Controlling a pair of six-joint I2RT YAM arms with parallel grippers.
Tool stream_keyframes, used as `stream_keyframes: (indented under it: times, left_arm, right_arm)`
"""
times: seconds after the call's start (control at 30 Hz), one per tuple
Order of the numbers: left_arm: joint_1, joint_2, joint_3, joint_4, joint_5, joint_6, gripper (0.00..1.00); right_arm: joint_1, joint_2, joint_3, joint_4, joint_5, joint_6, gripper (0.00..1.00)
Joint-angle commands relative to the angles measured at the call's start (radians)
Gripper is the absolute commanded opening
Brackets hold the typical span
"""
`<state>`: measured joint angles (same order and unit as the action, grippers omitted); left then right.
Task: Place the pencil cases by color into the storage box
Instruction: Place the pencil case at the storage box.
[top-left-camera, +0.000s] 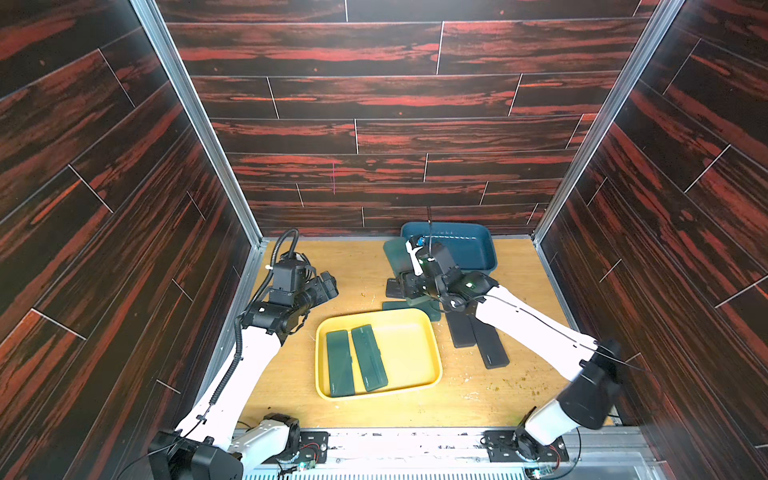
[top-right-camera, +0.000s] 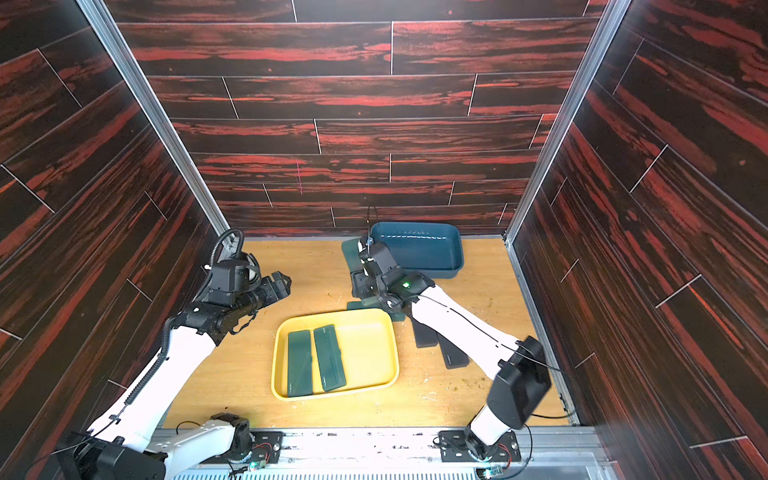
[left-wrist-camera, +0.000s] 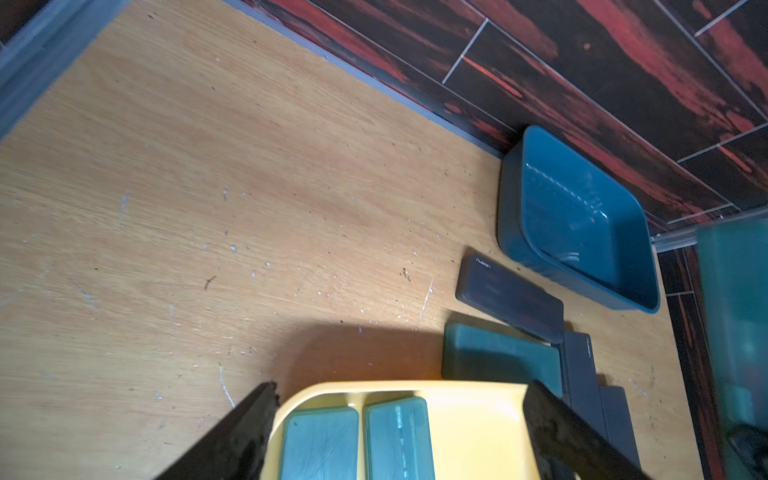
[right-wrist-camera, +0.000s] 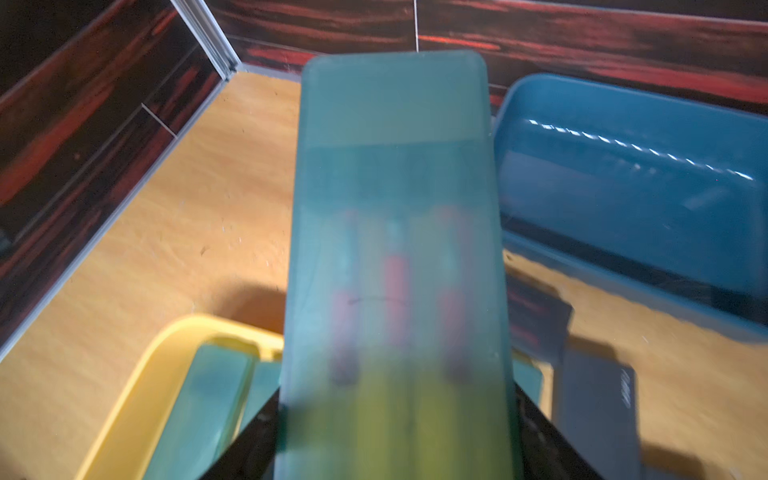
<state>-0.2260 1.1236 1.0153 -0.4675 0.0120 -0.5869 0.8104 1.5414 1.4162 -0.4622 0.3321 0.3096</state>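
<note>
The scuffed wooden surface (top-left-camera: 332, 257) lies bare along its left edge, where the left end effector (top-left-camera: 328, 284) hangs open-jawed and empty. A glossy blue tray (top-left-camera: 469, 249) sits at the far edge; a yellow tray (top-left-camera: 407, 349) near the front holds two green pencil cases (top-left-camera: 340, 363). The right end effector (right-wrist-camera: 399, 428) clamps a frosted green case (right-wrist-camera: 395, 166) above black cases (top-left-camera: 490, 349) strewn between the trays.

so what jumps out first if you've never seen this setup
The right pincer holds a translucent green pencil case in the air, beside the empty blue tray at the back of the table. Nearer the front, a bright yellow tray holds two dark green cases side by side, and black cases lie on the table just right of it.
</note>
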Motion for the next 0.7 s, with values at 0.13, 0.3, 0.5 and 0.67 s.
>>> stream_keyframes:
  times: [0.13,0.3,0.5,0.67]
  left_arm:
    - [-0.118,-0.054,-0.132,0.071,-0.082,-0.022,0.93]
    - [-0.210,-0.090,-0.222,0.107,-0.145,-0.061,0.92]
    - [-0.277,-0.139,-0.339,0.150,-0.174,-0.125,0.92]
    - [-0.292,-0.173,-0.386,0.145,-0.186,-0.142,0.92]
  right_arm:
    - [0.096,-0.175,-0.233,-0.006,0.039,0.094,0.47]
    - [0.175,-0.205,-0.315,-0.041,0.043,0.144,0.48]
    - [0.240,-0.176,-0.385,-0.031,-0.004,0.223,0.48]
    - [0.276,-0.116,-0.403,-0.010,-0.033,0.254,0.48]
